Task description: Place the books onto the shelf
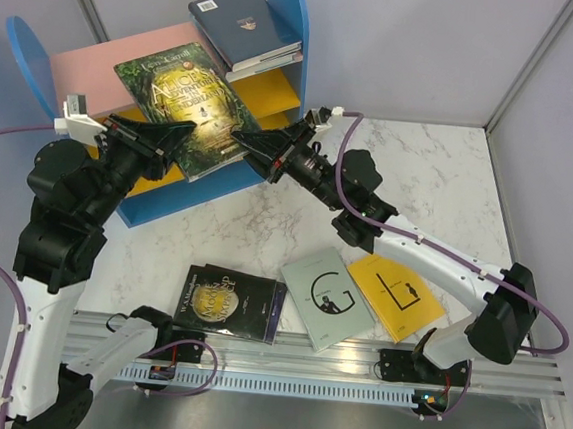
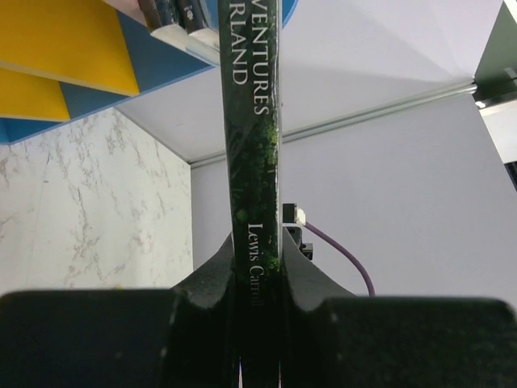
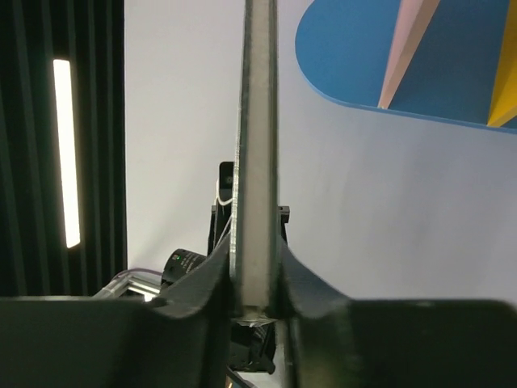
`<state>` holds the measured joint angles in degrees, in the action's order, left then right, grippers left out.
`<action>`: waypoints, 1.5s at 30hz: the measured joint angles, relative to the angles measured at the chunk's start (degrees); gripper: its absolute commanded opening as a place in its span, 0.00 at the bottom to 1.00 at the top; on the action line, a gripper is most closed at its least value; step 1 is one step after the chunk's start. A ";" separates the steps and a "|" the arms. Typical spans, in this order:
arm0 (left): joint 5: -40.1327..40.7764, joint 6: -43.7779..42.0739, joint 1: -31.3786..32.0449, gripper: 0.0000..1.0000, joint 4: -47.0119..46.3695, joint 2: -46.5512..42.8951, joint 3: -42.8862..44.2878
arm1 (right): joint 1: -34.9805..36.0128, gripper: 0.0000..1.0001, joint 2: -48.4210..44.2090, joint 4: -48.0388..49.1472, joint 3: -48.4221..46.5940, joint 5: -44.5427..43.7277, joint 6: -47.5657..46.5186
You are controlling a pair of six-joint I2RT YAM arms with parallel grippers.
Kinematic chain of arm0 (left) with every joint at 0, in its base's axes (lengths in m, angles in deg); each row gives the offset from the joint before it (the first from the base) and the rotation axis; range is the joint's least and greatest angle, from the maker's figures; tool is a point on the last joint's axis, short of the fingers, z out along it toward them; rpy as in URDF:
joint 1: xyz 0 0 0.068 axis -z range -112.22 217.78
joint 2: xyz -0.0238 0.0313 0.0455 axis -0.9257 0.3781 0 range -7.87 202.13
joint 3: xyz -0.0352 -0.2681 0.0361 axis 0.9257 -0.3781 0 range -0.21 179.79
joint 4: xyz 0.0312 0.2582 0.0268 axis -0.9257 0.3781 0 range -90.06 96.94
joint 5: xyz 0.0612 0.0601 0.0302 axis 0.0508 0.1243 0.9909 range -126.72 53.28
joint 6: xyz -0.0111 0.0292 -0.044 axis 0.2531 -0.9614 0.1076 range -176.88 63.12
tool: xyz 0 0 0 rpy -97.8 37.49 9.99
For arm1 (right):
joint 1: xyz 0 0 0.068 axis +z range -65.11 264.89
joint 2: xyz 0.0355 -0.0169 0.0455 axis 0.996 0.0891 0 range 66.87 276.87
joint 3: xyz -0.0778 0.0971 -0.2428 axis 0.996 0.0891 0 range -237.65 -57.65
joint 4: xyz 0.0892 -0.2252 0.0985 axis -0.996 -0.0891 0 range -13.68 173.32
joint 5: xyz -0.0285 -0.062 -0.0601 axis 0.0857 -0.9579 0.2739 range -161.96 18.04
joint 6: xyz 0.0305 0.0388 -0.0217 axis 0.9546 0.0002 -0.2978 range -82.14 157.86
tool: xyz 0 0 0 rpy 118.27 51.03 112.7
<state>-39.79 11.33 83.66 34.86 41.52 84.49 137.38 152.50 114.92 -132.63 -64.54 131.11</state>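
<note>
Overhead view of a marbled bench [image 1: 429, 187] with two black robot arms reaching toward a small shelf [image 1: 84, 66] at the back left. The shelf has blue rounded side panels, a pink board and yellow boards.

Between the arms is a green-gold book [image 1: 191, 106], cover facing up, held over the pink board and the yellow boards. Whether it touches the shelf cannot be told. The left gripper [image 1: 172, 142] is clenched on the book's lower left edge. The right gripper [image 1: 251, 143] is grasping its lower right edge.

In the left wrist view, the left gripper [image 2: 257, 259] pinches the book's dark green spine [image 2: 252, 121], which carries white lettering (part of the author's name shows). A corner of the shelf [image 2: 65, 48] is behind it.

In the right wrist view, the right gripper [image 3: 257, 259] has both fingers pressed against the book's pale page edge [image 3: 257, 121].

A stack of books [image 1: 245, 20], a navy one on top, lies in the shelf beside its right blue panel.

Four more lie flat on the bench near the arm bases. A black book [image 1: 230, 305] with gold lettering is on the left, with a pale grey book [image 1: 327, 298] just beside it. A yellow book [image 1: 397, 296] touches the grey one's right side.
</note>
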 measured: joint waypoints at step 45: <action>6.03 -27.41 -0.63 1.00 11.37 -3.02 8.24 | -23.85 0.56 34.16 -42.69 -60.19 7.34 -5.42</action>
<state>-33.76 -16.08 83.03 46.22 38.50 92.73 113.53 186.66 72.23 -192.83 -57.20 125.69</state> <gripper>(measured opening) 0.995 0.284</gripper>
